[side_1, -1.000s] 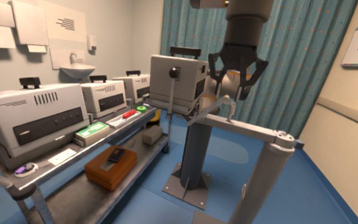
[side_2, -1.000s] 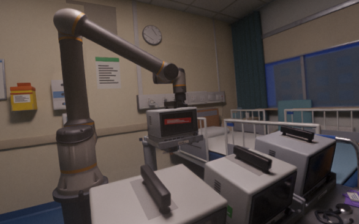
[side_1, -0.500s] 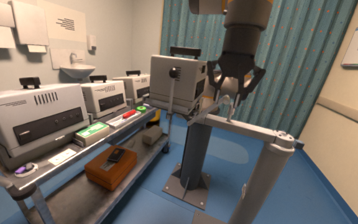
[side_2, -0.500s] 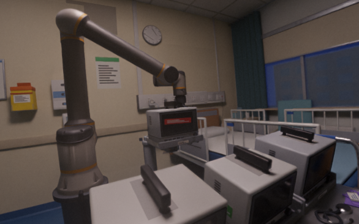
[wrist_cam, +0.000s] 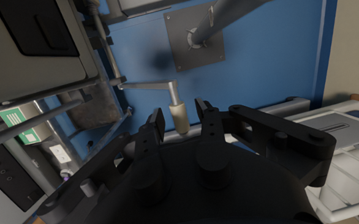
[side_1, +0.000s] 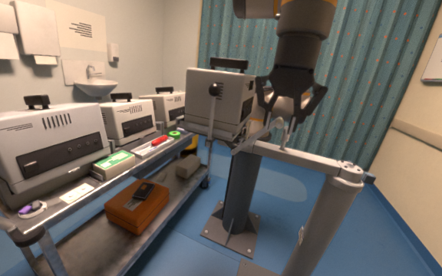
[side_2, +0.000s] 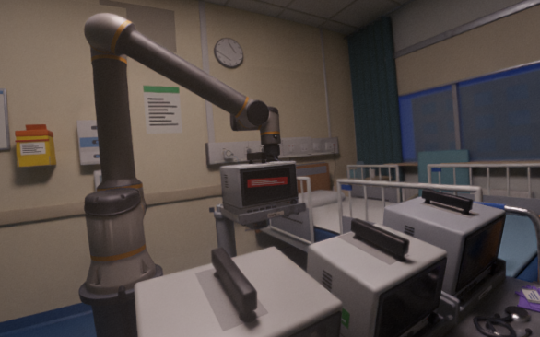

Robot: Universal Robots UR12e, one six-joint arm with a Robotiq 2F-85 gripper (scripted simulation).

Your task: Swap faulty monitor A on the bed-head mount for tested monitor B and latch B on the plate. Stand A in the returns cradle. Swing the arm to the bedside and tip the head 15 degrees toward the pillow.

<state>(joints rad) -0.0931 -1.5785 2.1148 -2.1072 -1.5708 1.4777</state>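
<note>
My gripper [side_1: 280,128] [wrist_cam: 179,117] is open and holds nothing. It points down behind the mounted monitor, with its fingers on either side of a cream-tipped lever handle [wrist_cam: 179,117] [side_1: 276,123] on the mount arm [side_1: 301,159]. Monitor A [side_1: 221,99] [side_2: 258,186] sits on the bed-head mount plate and shows a red banner on its screen. Its black carry handle [side_1: 228,63] is on top. A second lever with a black ball knob [side_1: 214,90] stands beside the monitor. Three more monitors [side_1: 44,142] [side_1: 129,120] [side_1: 165,105] sit in a row on the trolley.
An orange case [side_1: 136,207] lies on the trolley's lower shelf beside a grey block [side_1: 187,165]. On the top shelf are a green-labelled box [side_1: 114,163], a red tool [side_1: 159,140] and a green tape roll [side_1: 174,134]. The mount post [side_1: 240,191] stands on a floor plate. The bed [side_2: 385,193] lies beyond.
</note>
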